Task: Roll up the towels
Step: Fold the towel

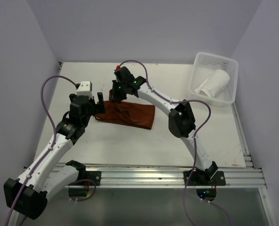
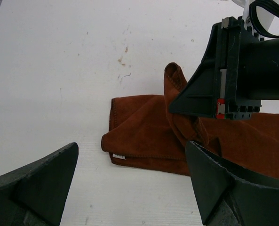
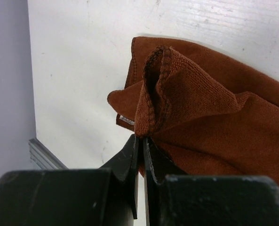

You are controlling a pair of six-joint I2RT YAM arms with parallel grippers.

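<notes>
1. Rust-brown towel [image 1: 132,115]: it lies flat near the middle of the desk [image 1: 130,146], a little toward the left edge. Its long axis runs left to right, roughly parallel to the near edge.
2. Look: folded into a thick oblong of soft, nappy cloth with a stitched hem. A small pale tag shows at the left near corner. The right part lies smooth, while the left part is bunched and creased.
3. Right fingers [image 3: 130,155]: pressed almost together on a fold of hemmed edge at the towel's left far corner. That fold stands up off the desk in a peak.
4. Left fingers [image 2: 40,183]: spread wide and holding nothing. They hang well above the towel's left end, close beside the right fingers.
5. White towel [image 1: 213,84]: already in a roll, lying slantwise inside the basket [image 1: 216,56] at the far right corner of the desk.
6. Room: we see bare desk between the brown towel and the near edge, and more on its right toward the basket. A narrower strip runs along the far edge. Walls stand close at the left, far and right edges.
</notes>
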